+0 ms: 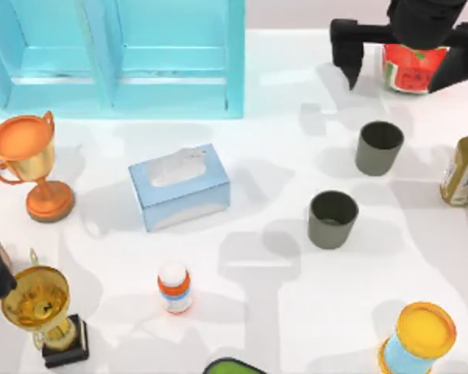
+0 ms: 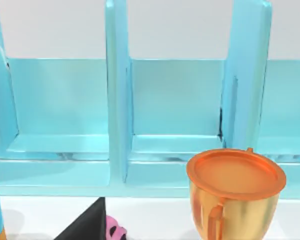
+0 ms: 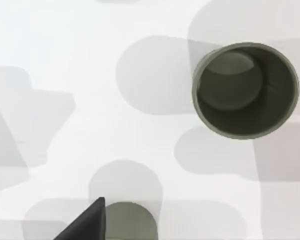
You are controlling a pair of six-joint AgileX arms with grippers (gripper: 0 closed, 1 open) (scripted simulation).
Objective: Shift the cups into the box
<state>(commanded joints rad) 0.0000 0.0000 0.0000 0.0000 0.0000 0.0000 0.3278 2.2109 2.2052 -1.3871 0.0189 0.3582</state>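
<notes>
Grey-green and matte, the two cups stand upright on the white table point(image 1: 265, 312) at the top view's right. The far cup point(image 1: 378, 146) sits just in front of the right claw point(image 1: 405, 66), a little toward the table's middle; the near cup point(image 1: 332, 219) stands further out from the claw, close beside the first but apart from it. Neither is in the blue box point(image 1: 117, 58), which lies well off to the claw's left along the back edge.

The right claw hangs over the back right corner with its dark fingers point(image 1: 348, 54) spread wide, holding nothing. A red can point(image 1: 405, 68) sits directly beneath it. Its wrist camera looks straight down into one cup's round mouth point(image 3: 245, 90), with the second cup point(image 3: 130, 222) partly seen beside a fingertip point(image 3: 87, 222).

The left arm is parked at the table's left edge; whether its claw is open or closed I cannot tell. Its wrist view faces the box's compartments point(image 2: 175, 105) over an orange trophy point(image 2: 235, 192).
</notes>
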